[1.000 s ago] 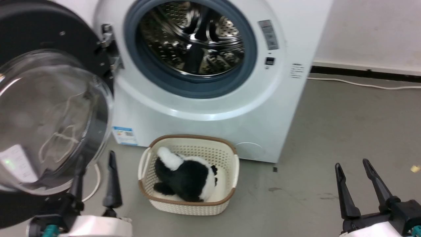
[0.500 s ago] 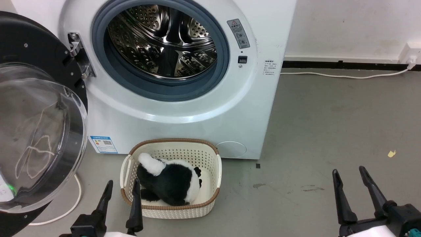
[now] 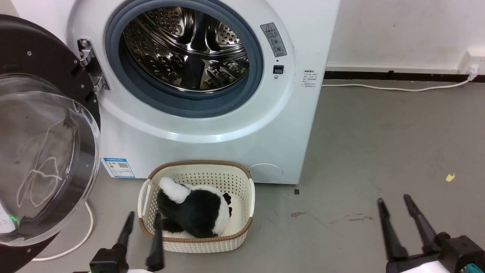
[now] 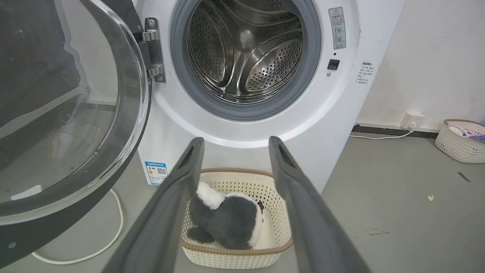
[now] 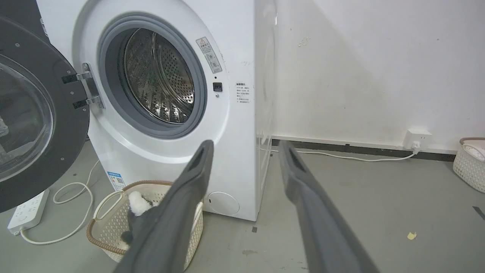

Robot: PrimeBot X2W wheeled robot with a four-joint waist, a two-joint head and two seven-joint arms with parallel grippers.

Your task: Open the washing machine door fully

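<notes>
Grey concrete floor (image 3: 379,144), white washing machine (image 3: 212,125) by a pale wall (image 3: 409,30), door (image 3: 41,151) swung wide on the left, left gripper (image 3: 144,215) and right gripper (image 3: 393,199) low in front, fingers apart, holding nothing

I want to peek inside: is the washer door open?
Open. The round black-ringed glass door is swung aside on its metal hinge, baring the perforated steel drum.

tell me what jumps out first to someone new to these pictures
The big washing machine door hangs wide open at the left, baring the shiny steel drum of the white washing machine. Below it, a black and white plush toy lies in a cream basket on the floor.
</notes>
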